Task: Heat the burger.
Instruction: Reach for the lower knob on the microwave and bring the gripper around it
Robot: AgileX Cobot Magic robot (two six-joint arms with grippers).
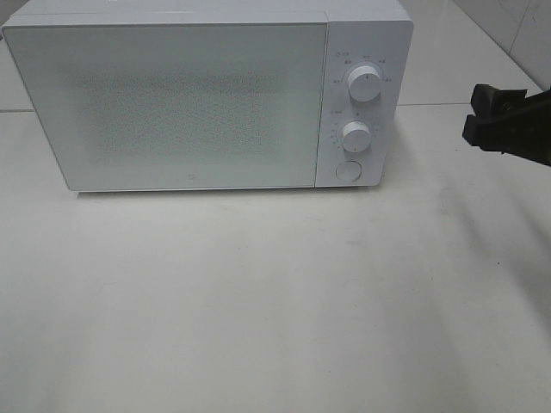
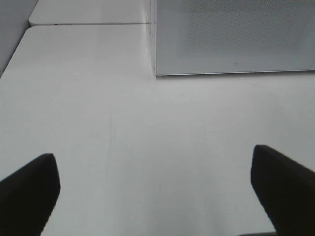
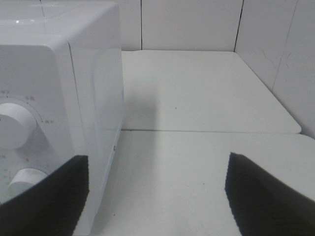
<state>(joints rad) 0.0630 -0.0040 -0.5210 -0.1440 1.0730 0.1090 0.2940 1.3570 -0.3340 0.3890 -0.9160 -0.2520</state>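
Note:
The burger is out of view in every frame. A white microwave stands at the back of the table with its frosted door shut. My right gripper hangs open to the right of the microwave's control panel, level with its two dials; in the right wrist view its dark fingers stand wide apart with nothing between them. My left gripper is open over the bare tabletop in front of the microwave's left corner. Nothing sits between its fingers.
The control panel carries an upper dial, a lower dial and a round button. White tabletop spreads in front of the microwave. A second table surface and a tiled wall lie behind and to the right.

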